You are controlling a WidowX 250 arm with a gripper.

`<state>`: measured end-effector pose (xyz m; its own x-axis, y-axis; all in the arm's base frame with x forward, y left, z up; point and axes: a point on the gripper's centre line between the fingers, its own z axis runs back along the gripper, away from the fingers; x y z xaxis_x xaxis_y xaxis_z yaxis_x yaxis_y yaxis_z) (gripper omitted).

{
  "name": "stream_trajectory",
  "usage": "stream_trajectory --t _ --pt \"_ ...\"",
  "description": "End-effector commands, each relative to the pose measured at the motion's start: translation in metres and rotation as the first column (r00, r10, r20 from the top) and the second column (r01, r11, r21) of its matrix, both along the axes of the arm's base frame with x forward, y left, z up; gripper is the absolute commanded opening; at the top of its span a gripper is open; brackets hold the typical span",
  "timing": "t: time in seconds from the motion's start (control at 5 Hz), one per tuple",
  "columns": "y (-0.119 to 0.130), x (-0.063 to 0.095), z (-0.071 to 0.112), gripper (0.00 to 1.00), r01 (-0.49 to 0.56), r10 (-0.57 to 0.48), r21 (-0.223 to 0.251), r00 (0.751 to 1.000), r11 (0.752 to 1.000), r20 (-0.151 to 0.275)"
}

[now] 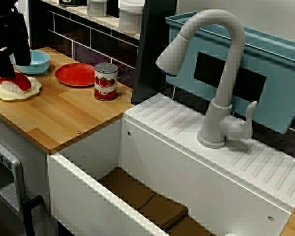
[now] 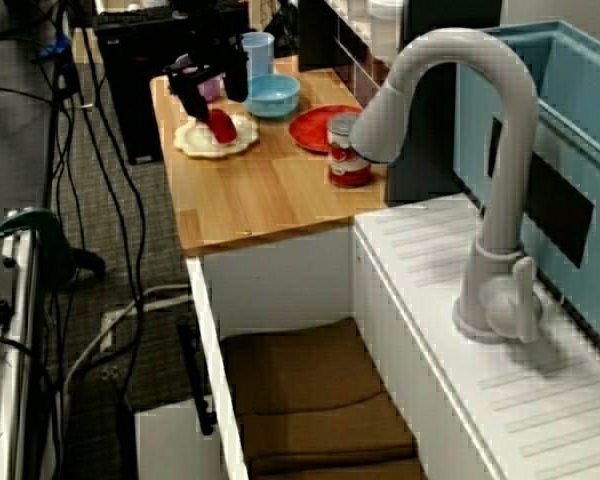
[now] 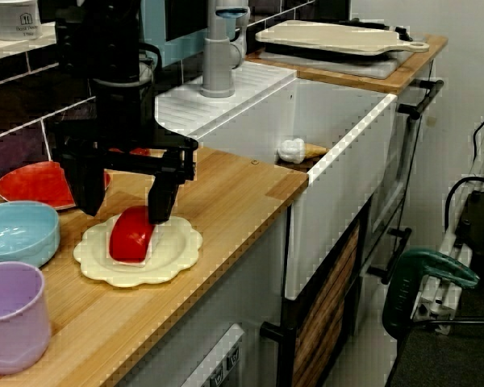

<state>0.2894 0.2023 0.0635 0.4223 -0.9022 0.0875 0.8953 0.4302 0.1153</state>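
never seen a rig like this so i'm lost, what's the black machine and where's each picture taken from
The black machine is a robot arm ending in a gripper, two fingers that pinch. No camera rides on it: one looks from beside the faucet, one along the sink, one from the counter's end. On the counter lie a cream plate bearing a red piece, a blue bowl, a purple cup, a red plate and a tomato can. The gripper is open, fingers either side of the red piece; nothing is held.
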Motion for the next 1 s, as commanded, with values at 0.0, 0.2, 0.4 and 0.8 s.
stream_trajectory --t 0.0,0.2,0.4,0.8 --pt "-0.005 -0.007 0.023 1.00 0.015 -0.015 0.005 1.000 1.000 -0.006" --pt "-0.003 -0.009 0.016 1.00 0.008 -0.008 0.021 1.000 1.000 0.003" --pt "-0.004 -0.009 0.009 1.00 0.008 -0.008 0.035 1.000 0.999 0.004" --pt "-0.004 -0.011 0.000 1.00 -0.059 0.052 0.074 0.995 0.996 0.087"
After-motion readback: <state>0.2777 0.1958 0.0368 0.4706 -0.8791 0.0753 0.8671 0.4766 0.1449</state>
